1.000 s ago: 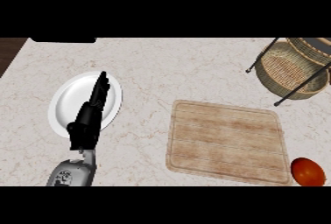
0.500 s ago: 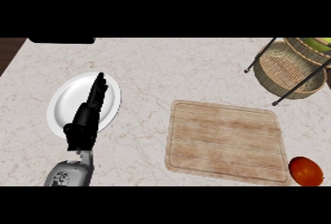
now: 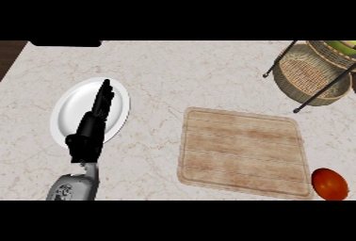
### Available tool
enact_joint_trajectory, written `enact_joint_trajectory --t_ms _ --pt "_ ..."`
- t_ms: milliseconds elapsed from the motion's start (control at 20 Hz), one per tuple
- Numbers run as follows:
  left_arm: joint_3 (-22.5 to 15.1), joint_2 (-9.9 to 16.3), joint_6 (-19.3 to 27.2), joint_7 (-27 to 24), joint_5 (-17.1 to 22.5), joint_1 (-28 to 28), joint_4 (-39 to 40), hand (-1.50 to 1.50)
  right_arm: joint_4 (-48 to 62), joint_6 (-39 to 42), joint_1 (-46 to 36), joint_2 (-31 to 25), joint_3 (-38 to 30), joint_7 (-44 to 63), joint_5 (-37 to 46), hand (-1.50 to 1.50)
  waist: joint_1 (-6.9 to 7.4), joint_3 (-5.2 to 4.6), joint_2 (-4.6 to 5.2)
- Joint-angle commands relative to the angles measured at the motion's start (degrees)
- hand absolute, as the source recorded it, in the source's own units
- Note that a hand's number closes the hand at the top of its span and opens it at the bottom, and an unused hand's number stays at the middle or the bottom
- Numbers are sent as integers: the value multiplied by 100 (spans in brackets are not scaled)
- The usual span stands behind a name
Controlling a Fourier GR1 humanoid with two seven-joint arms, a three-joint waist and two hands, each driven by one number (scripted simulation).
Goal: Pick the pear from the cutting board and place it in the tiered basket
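The left hand (image 3: 89,127) lies over the white plate (image 3: 69,106) at the counter's left, fingers straight and pressed together, pointing away from the robot; it holds nothing and, by its flat posture, is judged to be idle rather than engaged. The right hand does not show in the head view. The board (image 3: 240,150) sits at centre-right with its whole top bare: no pear rests on it. A green-yellow shape (image 3: 342,45) shows in the upper tier of the basket (image 3: 306,77) at the top-right corner; it may be the pear, though it is cut by the view's edge and cannot be identified with certainty. If it is the pear, the placing step is judged complete. An orange-red fruit (image 3: 329,183) lies on the counter just beside the board's near right corner and is not part of the task. Open counter (image 3: 173,70) runs between plate and board and along the far side up to the basket's black frame legs (image 3: 316,94), which splay outward and are the nearest obstruction to any approach from the board.
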Motion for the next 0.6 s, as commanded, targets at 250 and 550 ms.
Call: enact_joint_trajectory --t_ms 250,550 --pt "155 94 20 116 98 -136 -44 0 1358 901 942 -1422 -1149 -891 -770 -150 -59 32 35" --pt "17 -49 71 257 45 -183 -71 0 1844 1586 1705 -1997 -1397 -1690 -903 -150 -56 48 43"
